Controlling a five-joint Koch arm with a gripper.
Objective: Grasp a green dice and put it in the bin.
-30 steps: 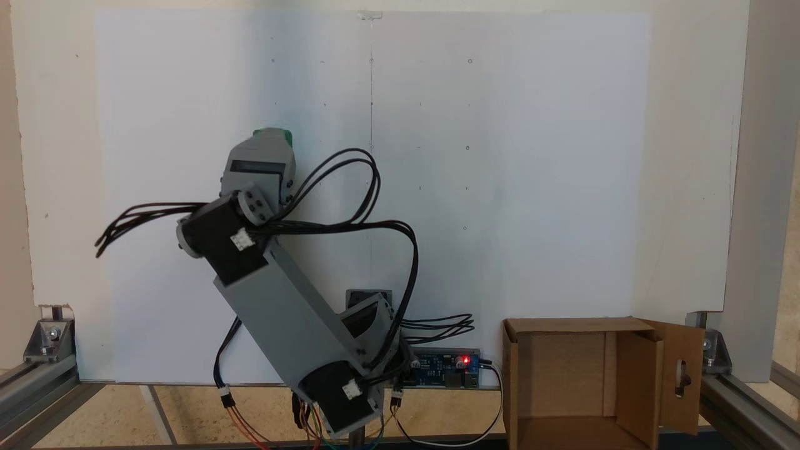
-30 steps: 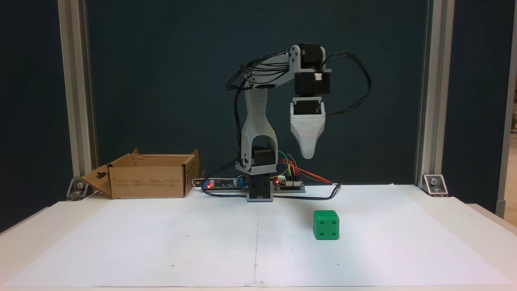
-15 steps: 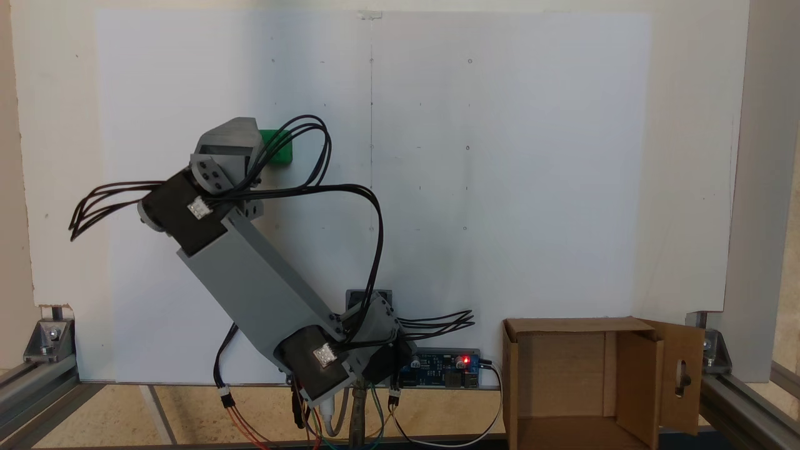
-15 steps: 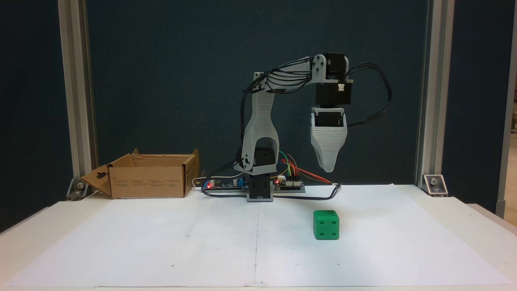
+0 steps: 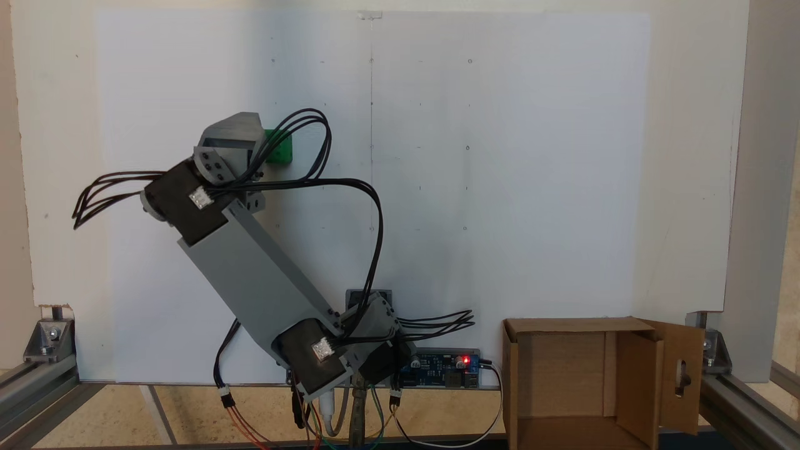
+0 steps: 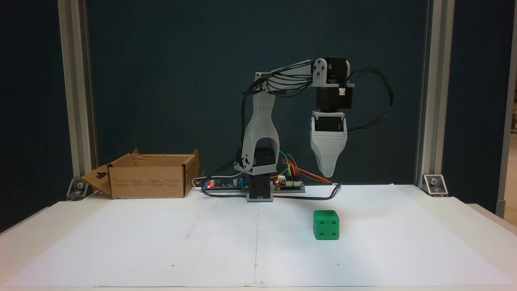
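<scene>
The green dice (image 6: 326, 224) rests on the white paper, right of centre in a fixed view; from above, the dice (image 5: 280, 150) is partly covered by the arm's wrist and cables. My gripper (image 6: 328, 173) hangs point-down well above the dice and slightly behind it, touching nothing. Its jaws line up one behind the other, so only one grey tapered tip shows. The bin (image 6: 145, 184), a brown cardboard box with a keyhole flap, stands at the back left; from above, the bin (image 5: 572, 325) sits at the lower right.
The arm's base (image 6: 259, 190) and circuit boards (image 6: 288, 185) with coloured wires sit at the back middle. Black cables (image 6: 379, 101) loop out beside the wrist. Aluminium frame posts (image 6: 428, 93) stand at both sides. White paper (image 6: 161, 242) covers the table.
The arm has swung toward the dice's side and reached out toward it, and the gripper has come down a little. The dice and the bin have not moved.
</scene>
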